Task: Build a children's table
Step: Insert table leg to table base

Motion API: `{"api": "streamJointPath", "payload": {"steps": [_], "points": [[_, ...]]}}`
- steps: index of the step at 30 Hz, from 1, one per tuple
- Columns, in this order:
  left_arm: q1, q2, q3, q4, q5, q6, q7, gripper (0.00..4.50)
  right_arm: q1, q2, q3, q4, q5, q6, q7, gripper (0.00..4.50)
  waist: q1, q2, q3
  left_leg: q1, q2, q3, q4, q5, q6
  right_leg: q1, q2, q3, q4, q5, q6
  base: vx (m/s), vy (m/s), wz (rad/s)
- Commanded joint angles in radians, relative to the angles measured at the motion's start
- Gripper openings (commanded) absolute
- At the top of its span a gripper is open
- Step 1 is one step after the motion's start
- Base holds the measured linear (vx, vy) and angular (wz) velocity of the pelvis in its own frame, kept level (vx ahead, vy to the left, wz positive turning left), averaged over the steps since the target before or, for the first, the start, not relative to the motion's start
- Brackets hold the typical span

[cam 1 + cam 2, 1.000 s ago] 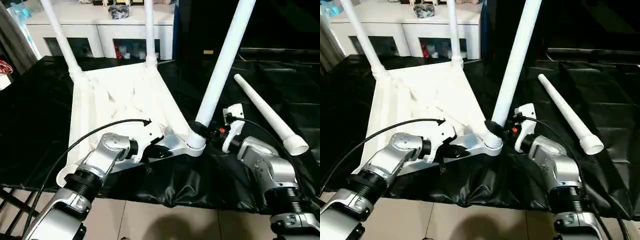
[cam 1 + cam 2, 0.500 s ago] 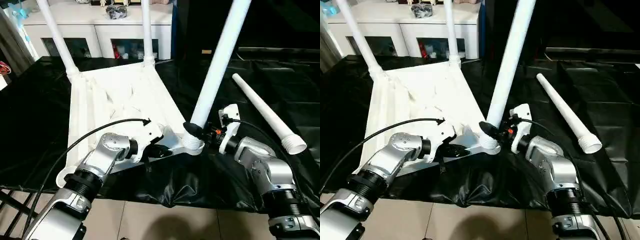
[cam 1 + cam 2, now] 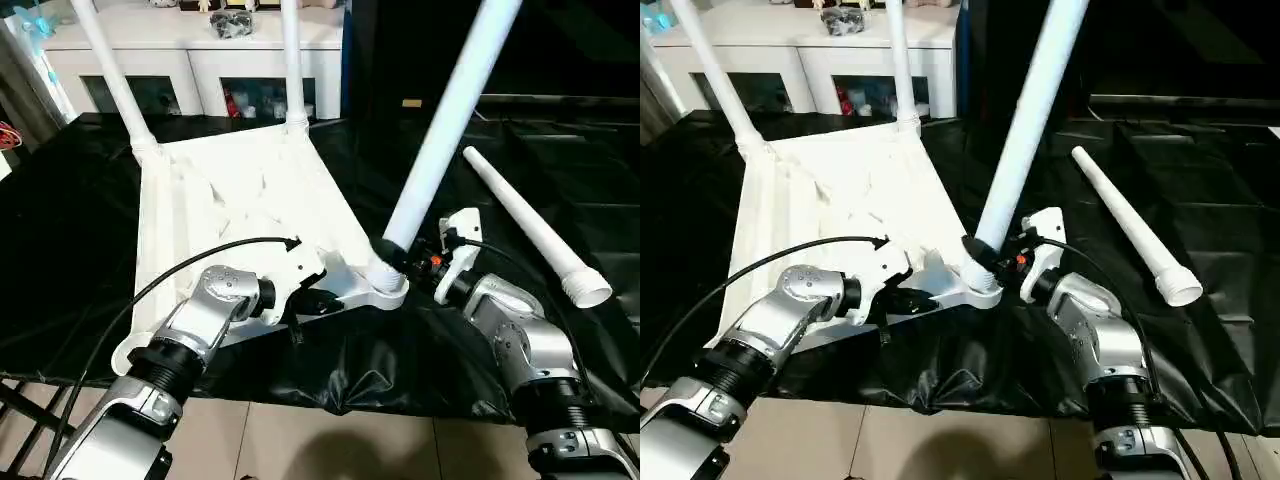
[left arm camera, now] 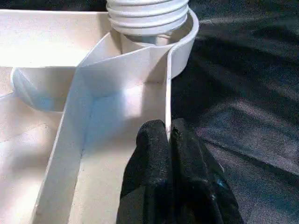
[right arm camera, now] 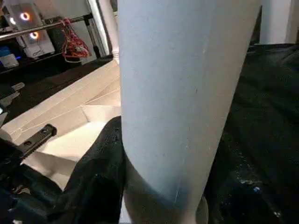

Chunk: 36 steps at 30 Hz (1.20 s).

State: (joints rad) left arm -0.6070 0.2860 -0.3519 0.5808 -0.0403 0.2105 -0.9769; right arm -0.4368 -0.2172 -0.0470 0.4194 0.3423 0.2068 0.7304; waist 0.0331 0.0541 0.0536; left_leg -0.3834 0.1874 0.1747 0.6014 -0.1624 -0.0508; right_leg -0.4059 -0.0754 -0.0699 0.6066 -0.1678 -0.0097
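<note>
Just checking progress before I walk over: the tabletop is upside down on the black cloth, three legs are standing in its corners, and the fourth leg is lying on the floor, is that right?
Not quite. The fourth leg lies on the black cloth, to the right of the tabletop, not on the floor; the left eye view shows it. The rest holds: the tabletop is upside down with three legs standing in its corners.

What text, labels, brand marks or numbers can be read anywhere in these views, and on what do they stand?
None can be read.
Tabletop, standing legs, loose leg: plain white, no markings.
Right pincer and left pincer: no legible label.
Items on the white cabinet: too small to read.
Lit devices on the rack: too blurred to read.
</note>
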Motion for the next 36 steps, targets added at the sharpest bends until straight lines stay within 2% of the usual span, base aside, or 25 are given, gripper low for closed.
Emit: {"api": "streamJointPath", "payload": {"steps": [1,2,3,9,12,14,17,19,23,27,31,36], "points": [[-0.010,0.004,0.027,-0.010,0.005,-0.006,0.013,0.00,0.006,-0.004,-0.002,0.018,-0.008,-0.007,0.005,1.87,0.000,-0.011,-0.059,0.018,0.029,-0.018,-0.078,-0.379,0.019,0.033,-0.065,0.036,-0.112,-0.529,-0.122,0.000,0.000,0.00],[-0.011,0.004,0.028,-0.010,0.005,-0.005,0.014,0.00,0.010,-0.006,0.000,0.019,-0.010,-0.010,0.009,1.87,0.000,-0.015,-0.059,0.018,0.029,-0.017,-0.078,-0.377,0.020,0.033,-0.065,0.036,-0.114,-0.534,-0.120,0.000,0.000,0.00],[-0.012,0.004,0.029,-0.008,0.005,-0.005,0.014,0.00,0.017,-0.009,-0.001,0.016,-0.009,-0.012,0.014,1.87,0.001,-0.012,-0.058,0.019,0.029,-0.018,-0.078,-0.378,0.021,0.032,-0.066,0.036,-0.114,-0.542,-0.118,0.000,0.000,0.00],[-0.014,0.005,0.031,-0.003,0.005,-0.007,0.016,0.00,0.044,-0.016,-0.019,0.001,0.007,-0.016,0.017,1.87,-0.001,-0.009,-0.057,0.020,0.029,-0.018,-0.079,-0.391,0.019,0.030,-0.065,0.035,-0.117,-0.554,-0.113,0.000,0.000,0.00],[-0.015,0.006,0.032,-0.002,0.005,-0.008,0.016,0.00,0.051,-0.017,-0.025,-0.001,0.010,-0.018,0.016,1.87,0.000,-0.011,-0.059,0.019,0.029,-0.019,-0.080,-0.387,0.023,0.032,-0.066,0.034,-0.119,-0.555,-0.109,0.000,0.000,0.00],[-0.018,0.006,0.033,0.002,0.006,-0.010,0.016,0.00,0.059,-0.021,-0.030,0.000,0.010,-0.026,0.015,1.87,0.001,-0.008,-0.060,0.016,0.031,-0.018,-0.083,-0.364,0.027,0.034,-0.065,0.035,-0.117,-0.518,-0.119,0.000,0.000,0.00],[-0.020,0.006,0.033,0.006,0.006,-0.012,0.016,0.00,0.063,-0.021,-0.031,0.002,0.007,-0.031,0.016,1.87,0.000,-0.007,-0.059,0.017,0.031,-0.018,-0.084,-0.375,0.026,0.034,-0.065,0.035,-0.116,-0.506,-0.129,0.000,0.000,0.00],[-0.022,0.006,0.033,0.008,0.007,-0.013,0.016,0.00,0.067,-0.022,-0.026,0.002,0.003,-0.037,0.016,1.87,0.000,-0.008,-0.059,0.018,0.031,-0.018,-0.084,-0.378,0.025,0.034,-0.066,0.035,-0.115,-0.507,-0.131,0.000,0.000,0.00],[-0.021,0.008,0.032,0.007,0.009,-0.013,0.016,0.00,0.074,-0.047,0.026,-0.001,-0.061,-0.061,0.017,1.87,0.001,-0.011,-0.058,0.018,0.031,-0.018,-0.084,-0.382,0.023,0.034,-0.066,0.035,-0.118,-0.525,-0.123,0.000,0.000,0.00],[-0.020,0.010,0.031,0.005,0.011,-0.011,0.016,0.00,0.079,-0.071,0.063,-0.010,-0.105,-0.072,0.025,1.87,0.000,-0.009,-0.057,0.018,0.031,-0.019,-0.085,-0.387,0.023,0.034,-0.066,0.035,-0.119,-0.531,-0.119,0.000,0.000,0.00],[-0.015,0.012,0.032,0.001,0.012,-0.010,0.019,0.00,0.081,-0.089,0.067,-0.035,-0.111,-0.073,0.021,1.87,0.001,-0.014,-0.057,0.018,0.030,-0.018,-0.084,-0.380,0.031,0.033,-0.067,0.037,-0.121,-0.541,-0.115,0.000,0.000,0.00],[-0.011,0.013,0.032,-0.004,0.013,-0.008,0.020,0.00,0.088,-0.098,0.054,-0.047,-0.101,-0.073,0.011,1.87,0.001,-0.013,-0.057,0.018,0.031,-0.017,-0.085,-0.378,0.033,0.032,-0.066,0.036,-0.122,-0.537,-0.115,0.000,0.000,0.00]]}}
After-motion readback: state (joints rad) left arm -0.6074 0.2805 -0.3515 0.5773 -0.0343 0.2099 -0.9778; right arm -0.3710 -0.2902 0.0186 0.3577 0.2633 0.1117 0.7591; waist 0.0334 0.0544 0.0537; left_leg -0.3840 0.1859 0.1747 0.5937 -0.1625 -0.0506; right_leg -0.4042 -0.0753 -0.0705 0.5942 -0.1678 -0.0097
